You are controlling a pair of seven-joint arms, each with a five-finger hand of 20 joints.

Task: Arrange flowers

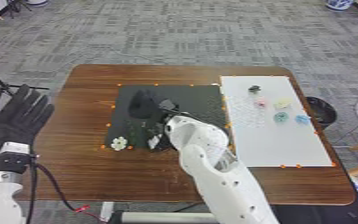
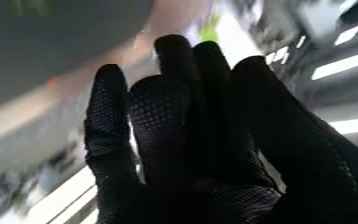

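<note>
White flower (image 1: 119,143) lies near the lower left corner of the black mat (image 1: 167,90), left of centre in frame, bloom at the low end. Faint green stem traces run up the frame from around it; long axis looks roughly vertical in frame, exact angle can't be told.

Right arm enters at bottom, right of centre, and slants up and left over the mat. Right hand (image 1: 143,104) at its end, over the upper left part of the mat. Wrist view: fingers partly curled, side by side, nothing clearly seen in grasp, but hand still closed. Contact with mat: can't tell.

Left hand (image 1: 17,117) at left edge of frame, off the desk (image 1: 87,172), fingers straight and pointing up the frame, released.

White board (image 1: 278,150), right half of desk, long side near vertical. On it: dark flower (image 1: 254,89) uppermost, pink flower (image 1: 261,103) and pale yellow flower (image 1: 282,103) below, then teal flower (image 1: 280,117) and blue flower (image 1: 302,119). Stem directions there unclear.
</note>
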